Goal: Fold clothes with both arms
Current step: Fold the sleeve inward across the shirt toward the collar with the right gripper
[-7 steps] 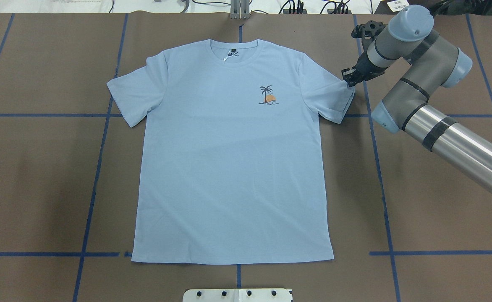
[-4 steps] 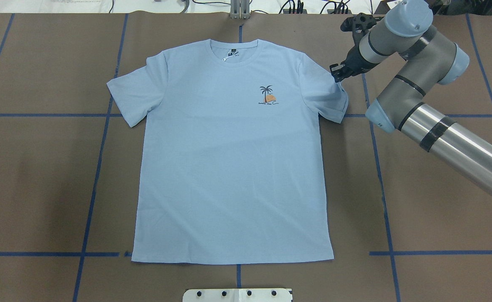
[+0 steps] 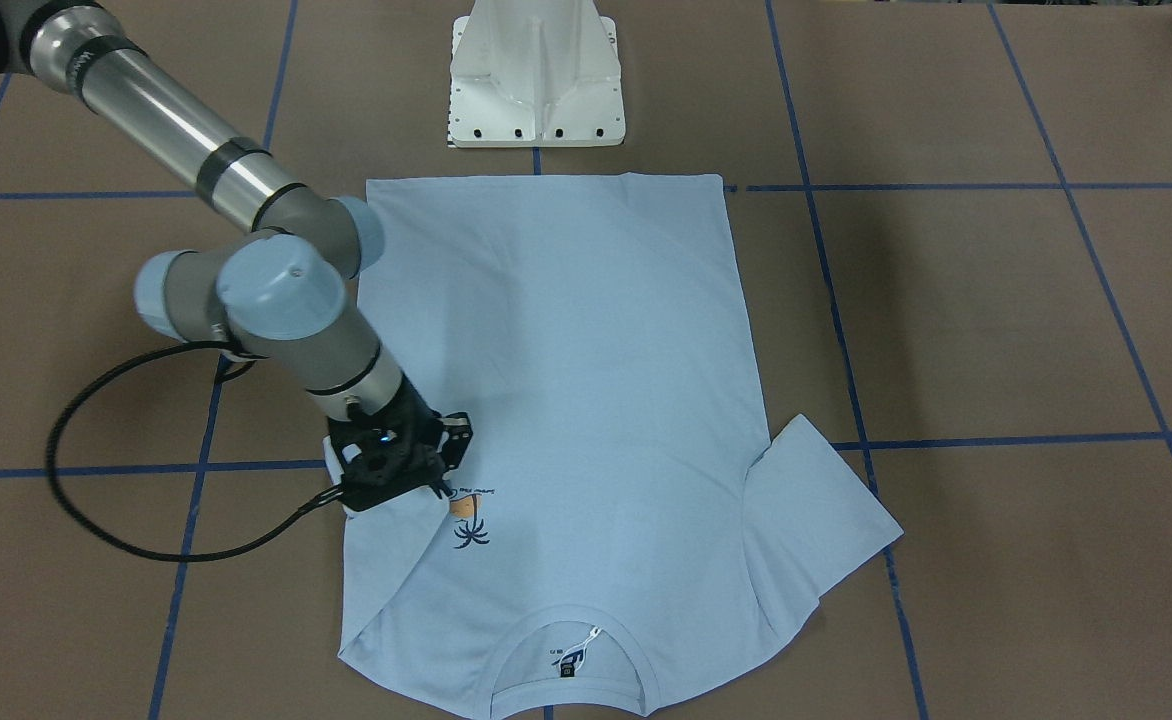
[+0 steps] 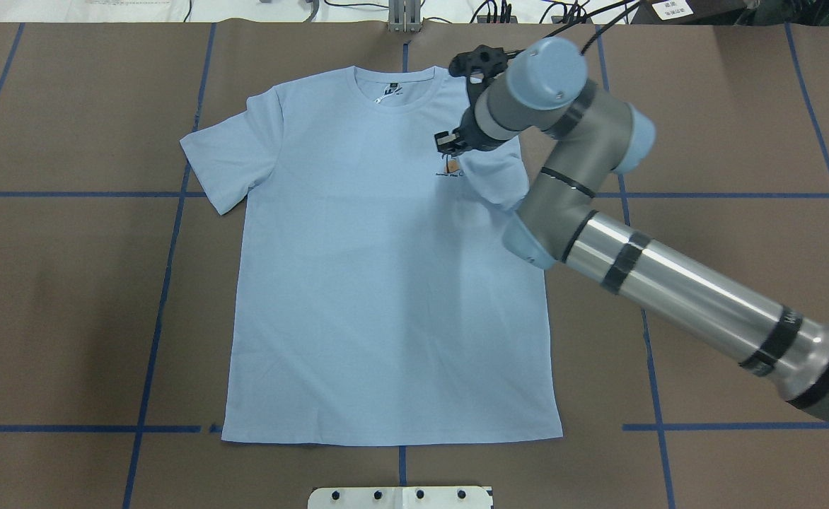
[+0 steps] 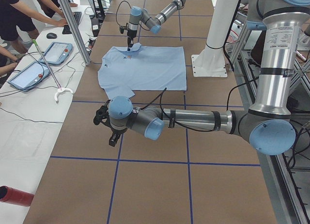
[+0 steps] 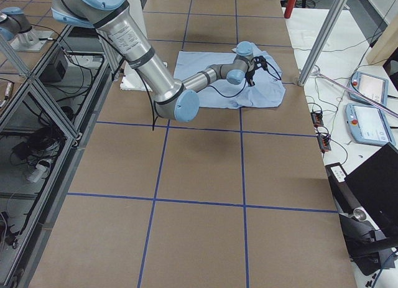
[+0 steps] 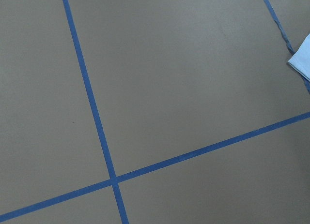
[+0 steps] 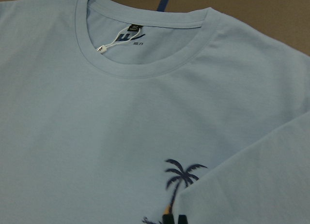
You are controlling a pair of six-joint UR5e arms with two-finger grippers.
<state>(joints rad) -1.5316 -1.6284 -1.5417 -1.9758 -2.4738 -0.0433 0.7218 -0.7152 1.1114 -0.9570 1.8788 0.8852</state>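
Right gripper (image 4: 450,145) clamped on the sleeve (image 4: 497,177), which is folded in over the chest with its edge at the palm print (image 8: 183,170). Light blue T-shirt (image 4: 386,297) lies flat on the brown table (image 4: 68,297). Left gripper (image 5: 112,138) sits over bare table, jaws can't tell.

Light blue T-shirt (image 4: 386,297), plain all over — only a small palm print (image 8: 183,178) on the chest, dark fronds and trunk over an orange patch. Ribbed collar (image 8: 145,73) in the same blue, black label (image 8: 131,27) inside. Brown table (image 4: 740,318) crossed by blue tape lines (image 4: 162,283). Right arm (image 4: 676,286) grey and silver — pale blue caps, black bands; right gripper (image 4: 448,145) black.
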